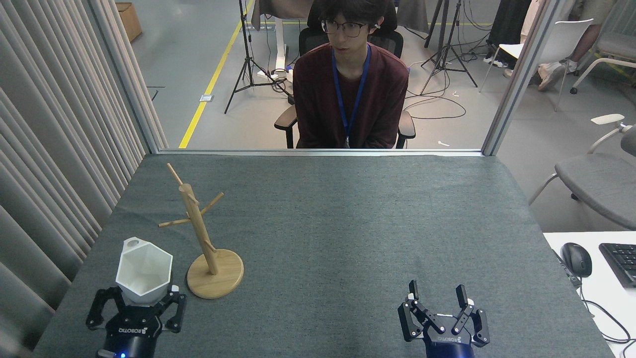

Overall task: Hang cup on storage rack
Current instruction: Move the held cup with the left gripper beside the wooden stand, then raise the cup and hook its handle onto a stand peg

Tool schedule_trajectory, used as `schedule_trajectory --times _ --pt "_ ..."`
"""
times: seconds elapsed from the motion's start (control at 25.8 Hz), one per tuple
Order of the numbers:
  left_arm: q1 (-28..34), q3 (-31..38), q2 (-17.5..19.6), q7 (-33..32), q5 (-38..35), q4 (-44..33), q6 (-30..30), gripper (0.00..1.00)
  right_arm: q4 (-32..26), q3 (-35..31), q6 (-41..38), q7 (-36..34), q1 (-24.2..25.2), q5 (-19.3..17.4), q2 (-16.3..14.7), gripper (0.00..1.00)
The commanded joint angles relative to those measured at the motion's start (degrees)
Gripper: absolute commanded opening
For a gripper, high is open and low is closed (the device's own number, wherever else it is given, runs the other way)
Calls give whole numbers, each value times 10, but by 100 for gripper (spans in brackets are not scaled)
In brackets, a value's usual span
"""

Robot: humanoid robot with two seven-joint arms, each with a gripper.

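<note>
Left end effector [141, 297] clamped on the base of the cup [144, 268], mouth up, rim tab with hole at the far left edge. Cup held left of the storage rack [198, 233], apart from its pegs. Right end effector [437, 298] spread wide, empty, over the surface [348, 223]. Pickup done; aligning hole to a peg, hanging and release remain.

You've got a table [348, 223] with a grey felt-like cover, and only the wooden storage rack [206, 238] stands on it (near the left side).
</note>
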Motion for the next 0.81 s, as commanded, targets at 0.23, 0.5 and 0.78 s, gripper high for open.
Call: schedule_trajectory --times 0.23,0.5,0.78 --pt "-56 15 6 0 -83 67 53 42 2 1 -1 -5 -1 1 -2 99" --pt "-78 12 2 1 -155 78 53 42 3 1 -1 -5 -8 1 -1 99" --pt "-114 9 -2 6 -200 120 53 43 8 0 -1 -5 -16 1 -1 99"
